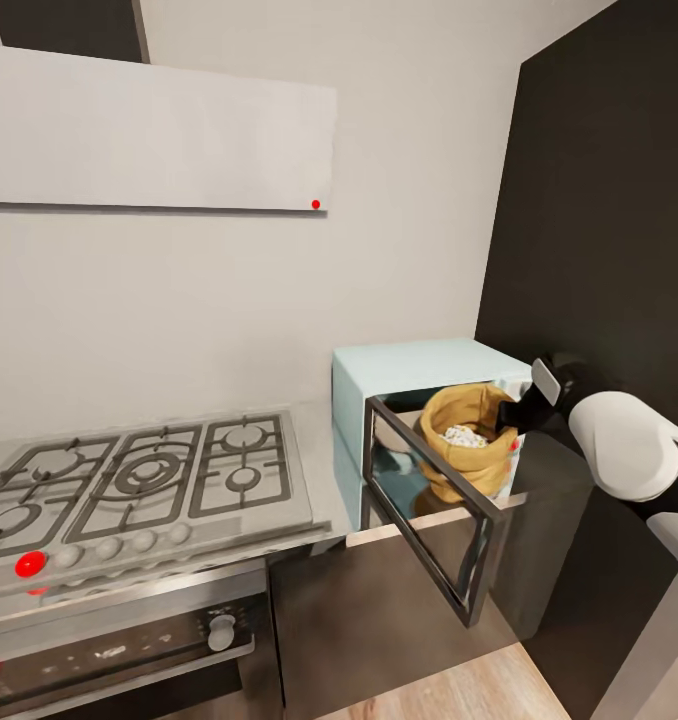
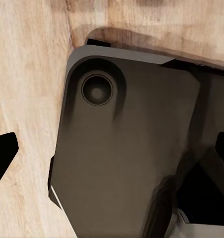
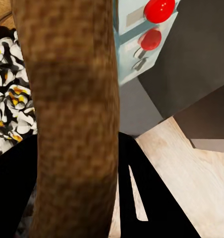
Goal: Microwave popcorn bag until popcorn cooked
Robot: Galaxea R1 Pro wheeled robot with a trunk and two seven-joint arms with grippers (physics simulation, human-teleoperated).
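Popcorn bag (image 1: 471,440), a squat tan burlap sack with a rolled rim, hangs at the mouth of the pale mint microwave (image 1: 419,362), whose dark glass door (image 1: 434,505) stands swung open toward the camera. Whitish popcorn (image 1: 466,436) shows through the sack's open top. In the head view, the right gripper (image 1: 524,408) reaches in from the right, its black fingers at the sack's rim, with the white arm behind it. The sack looks carried above the oven floor rather than resting on it, though the door frame partly blocks the view.

To do this step well, the sack should probably go deeper into the cavity, stay upright so no kernels spill, and be set down flat before the fingers let go. It must also sit far enough in for the door to close.

The right wrist view adds what the head view cannot: the burlap wall (image 3: 72,114) runs straight between the dark fingers (image 3: 156,203), so the gripper appears to pinch the rim, with popcorn on the inner side. It also shows the microwave's red knobs (image 3: 160,10).

The left wrist view shows the robot's dark base over a pale wooden floor (image 2: 28,79); its black fingertips (image 2: 3,153) stand wide apart, holding nothing.
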